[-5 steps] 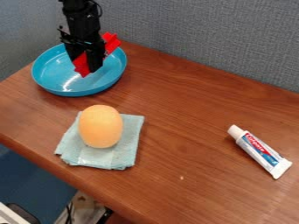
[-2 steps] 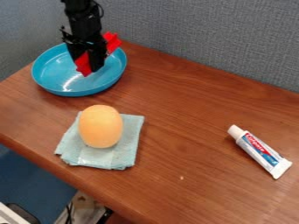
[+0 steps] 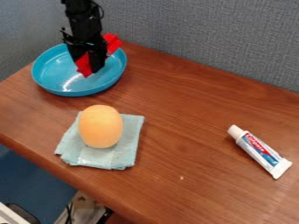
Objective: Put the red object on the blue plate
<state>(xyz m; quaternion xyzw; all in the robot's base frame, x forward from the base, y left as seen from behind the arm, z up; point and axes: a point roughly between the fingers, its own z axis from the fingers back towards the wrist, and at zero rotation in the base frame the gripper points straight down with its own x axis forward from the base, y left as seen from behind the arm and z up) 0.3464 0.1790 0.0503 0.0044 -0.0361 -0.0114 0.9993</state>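
The blue plate (image 3: 52, 77) sits at the table's back left corner. Over its right half my black gripper (image 3: 86, 63) points straight down, shut on the red object (image 3: 93, 54). The red block lies tilted across the fingers, one end low inside the plate and the other end sticking up to the right past the rim. Whether the block's lower end touches the plate's floor I cannot tell.
An orange egg-shaped object (image 3: 100, 125) rests on a pale blue-green folded cloth (image 3: 128, 147) in the middle front. A white toothpaste tube (image 3: 258, 150) lies at the right. The wooden table (image 3: 187, 105) ends near the bottom left; a grey wall stands behind.
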